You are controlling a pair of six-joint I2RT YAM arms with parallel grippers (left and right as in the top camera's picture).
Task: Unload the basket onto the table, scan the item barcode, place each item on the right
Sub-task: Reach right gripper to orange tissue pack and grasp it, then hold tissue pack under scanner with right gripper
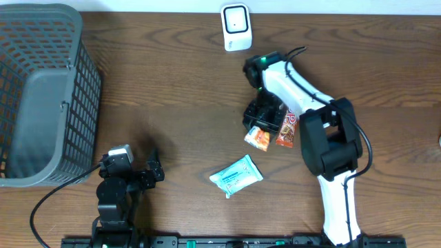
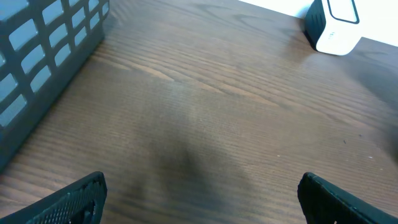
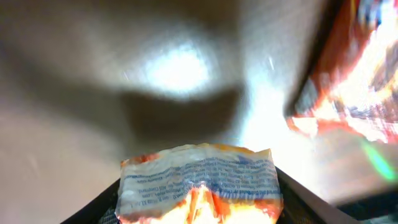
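Where it crimps, the orange packet point(image 3: 198, 180) shows blue print.

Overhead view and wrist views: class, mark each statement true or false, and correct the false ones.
1. The white scanner stands near the table's far edge, apart from the packets. True.
2. The left gripper holds the pale blue packet. False: its jaws are open and hold nothing; that packet lies on the table between the two arms.
3. An orange packet sits between the fingers of the right gripper. True.
4. The grey basket stands on the robot's right side. False: it stands at the left edge of the table, beyond the left arm.
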